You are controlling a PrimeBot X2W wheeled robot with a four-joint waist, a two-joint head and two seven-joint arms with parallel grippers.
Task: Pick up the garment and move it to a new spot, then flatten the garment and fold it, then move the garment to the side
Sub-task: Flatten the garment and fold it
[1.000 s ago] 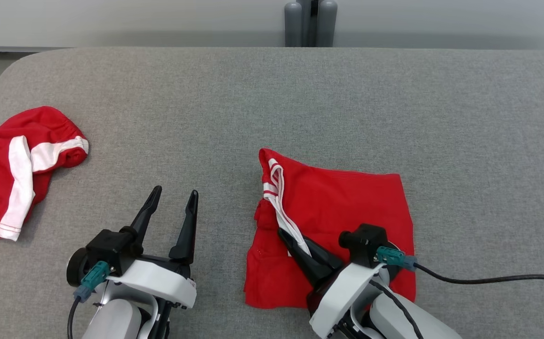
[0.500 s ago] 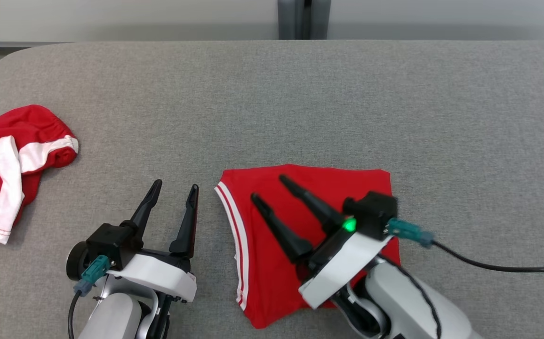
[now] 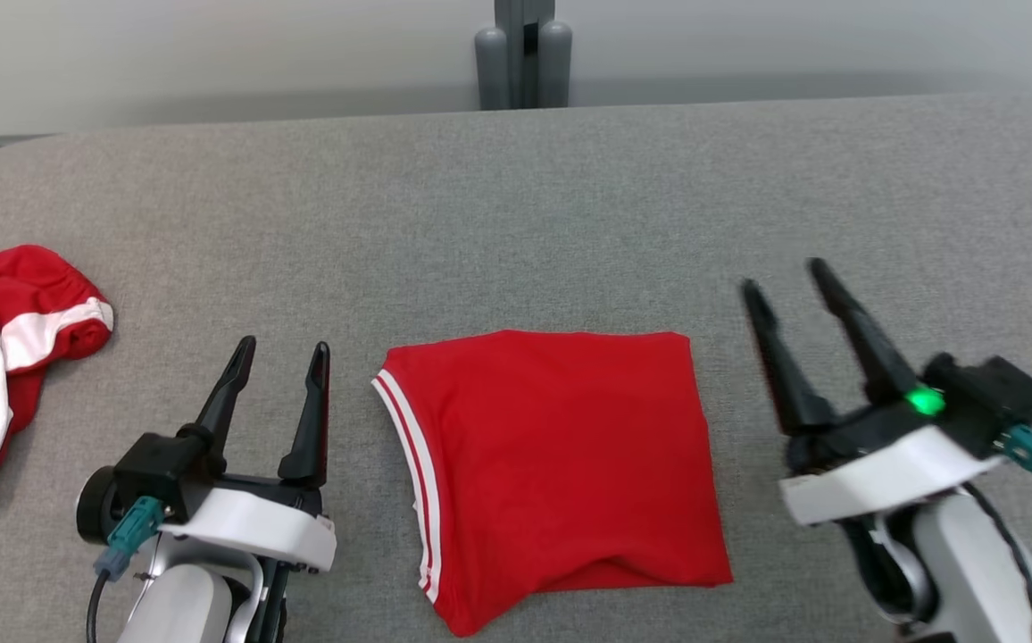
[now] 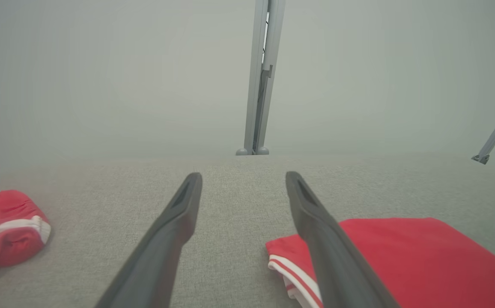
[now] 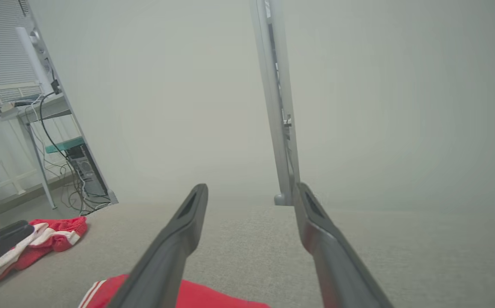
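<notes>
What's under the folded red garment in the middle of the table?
The folded garment lies flat on the grey table. Its own lower layer peeks out at the near edge; anything else beneath is covered.

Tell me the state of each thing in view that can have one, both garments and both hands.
Red striped garment: folded, lying flat on the grey table, not held.
Second red and white garment: crumpled, not folded, near the table's left edge.
Left hand: open, empty, to the left of the folded one.
Right hand: open, empty, to its right, not touching it.
</notes>
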